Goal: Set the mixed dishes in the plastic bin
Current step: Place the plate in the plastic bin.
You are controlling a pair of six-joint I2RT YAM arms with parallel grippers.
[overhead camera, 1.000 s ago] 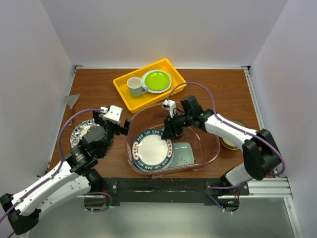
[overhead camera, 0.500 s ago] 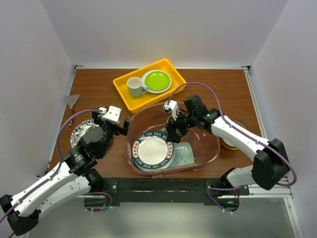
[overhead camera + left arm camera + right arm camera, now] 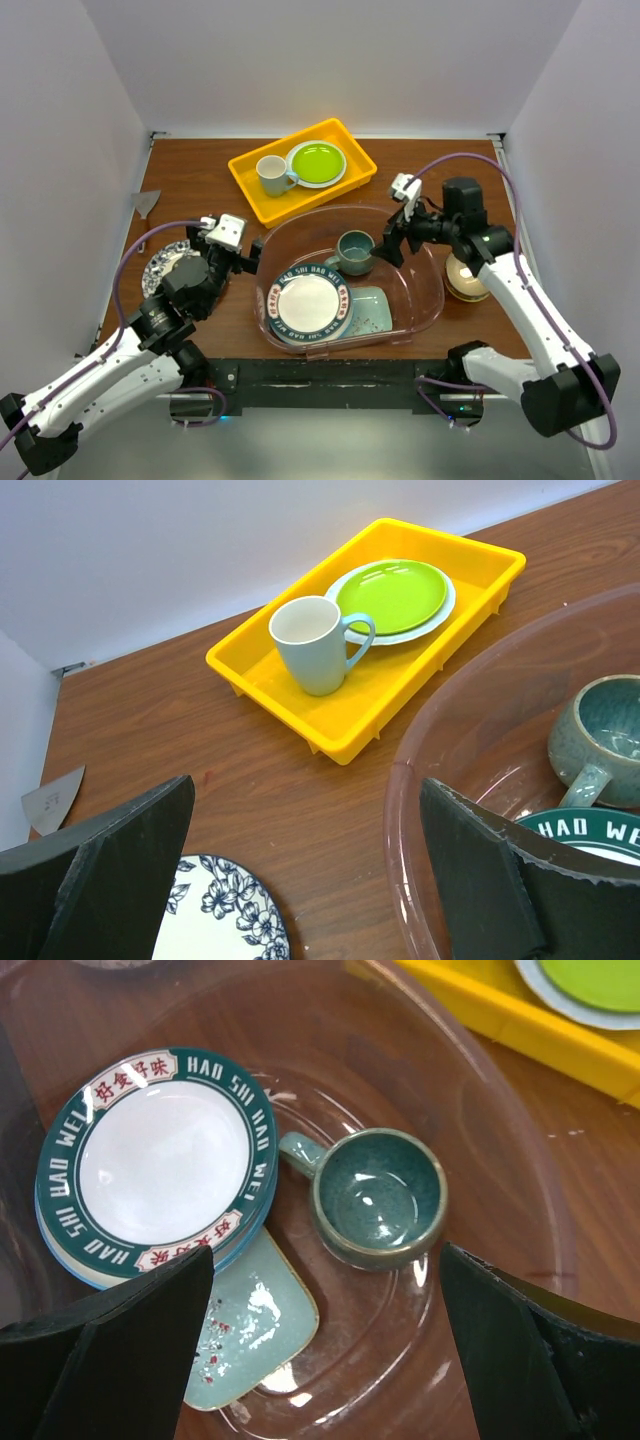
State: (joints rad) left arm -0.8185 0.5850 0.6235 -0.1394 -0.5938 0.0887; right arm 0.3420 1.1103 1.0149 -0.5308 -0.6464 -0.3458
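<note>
Wooden surface (image 3: 200,190) setup: the plastic bin (image 3: 432,300) already holds a teal-rimmed plate (image 3: 308,303), mint tray (image 3: 375,310) and upright dark teal mug (image 3: 354,250). Right gripper (image 3: 393,243) hangs wide open and empty over the bin. Left gripper (image 3: 238,258) is open too, near the blue-floral plate (image 3: 160,265). I'd guess that plate's next, and it'll need a low rim pinch.

table (image 3: 200,180): brown wood | on it: plastic bin (image 3: 402,288), yellow tray (image 3: 300,200), blue-floral plate (image 3: 158,268), tan bowl (image 3: 465,278)
</note>
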